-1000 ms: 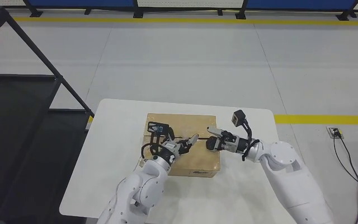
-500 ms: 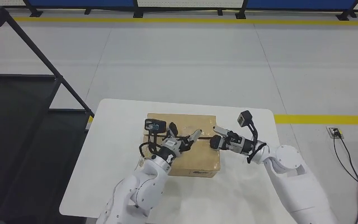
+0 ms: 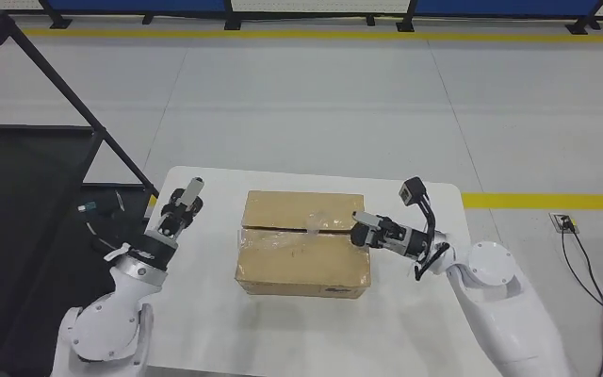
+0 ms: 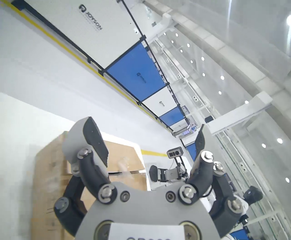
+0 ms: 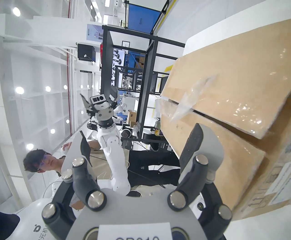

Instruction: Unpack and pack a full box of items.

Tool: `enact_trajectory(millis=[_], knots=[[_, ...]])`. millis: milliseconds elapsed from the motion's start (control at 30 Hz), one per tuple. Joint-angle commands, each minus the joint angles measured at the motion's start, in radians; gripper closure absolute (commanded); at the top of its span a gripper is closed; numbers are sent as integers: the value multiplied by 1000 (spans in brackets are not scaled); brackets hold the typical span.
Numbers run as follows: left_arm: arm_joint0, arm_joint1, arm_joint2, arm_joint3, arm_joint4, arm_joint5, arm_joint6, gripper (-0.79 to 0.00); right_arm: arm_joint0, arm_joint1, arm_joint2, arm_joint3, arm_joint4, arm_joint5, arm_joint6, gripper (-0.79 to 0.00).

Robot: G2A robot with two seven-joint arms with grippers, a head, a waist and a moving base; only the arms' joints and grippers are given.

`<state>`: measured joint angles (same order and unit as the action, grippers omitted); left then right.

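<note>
Top view shows the left gripper [image 3: 192, 188] well apart from the cardboard box [image 3: 301, 264] and the right gripper [image 3: 358, 231] beside it, fingers of both apart, so tugging the loose tape [image 3: 316, 222] may drag the unbraced box.

floor [image 3: 311, 104] pale grey | yellow line [image 3: 283, 34] (far side) | black rack [image 3: 47, 217]

**Print on panels, box and grippers**

Dark logo lettering on a white wall panel [image 4: 91, 20]; a small dark mark on the blue panel [image 4: 138, 76] next along. White printed label [image 5: 280, 179] on one side of the cardboard box [image 5: 227, 68], handling symbols beside it, all too small to read. White sticker [image 4: 147, 231] at the base of the left gripper [image 4: 145, 131], a like one at the base of the right gripper [image 5: 139, 136], dark characters on both cut off.
</note>
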<state>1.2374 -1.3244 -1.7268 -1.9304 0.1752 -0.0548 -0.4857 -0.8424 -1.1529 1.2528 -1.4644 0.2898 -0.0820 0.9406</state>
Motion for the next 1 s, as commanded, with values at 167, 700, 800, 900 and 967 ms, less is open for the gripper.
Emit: enact_trajectory(millis=[167, 700, 800, 900, 967], knots=[[-13, 14, -34, 176, 13, -45, -23, -785, 146, -33, -208, -49, -217, 143, -74, -785], [-12, 28, 14, 226, -2, -80, -35, -785, 275, -118, -464, -58, -472, 237, -378, -785], [-10, 31, 20, 225, -1, -83, -43, -785, 242, -118, -459, -90, -525, 267, -435, -785], [-4, 34, 33, 216, -2, -90, -50, -785, 218, -116, -431, -124, -519, 315, -446, -785], [1, 35, 45, 207, -2, -94, -54, -785, 197, -113, -409, -148, -503, 318, -436, -785]])
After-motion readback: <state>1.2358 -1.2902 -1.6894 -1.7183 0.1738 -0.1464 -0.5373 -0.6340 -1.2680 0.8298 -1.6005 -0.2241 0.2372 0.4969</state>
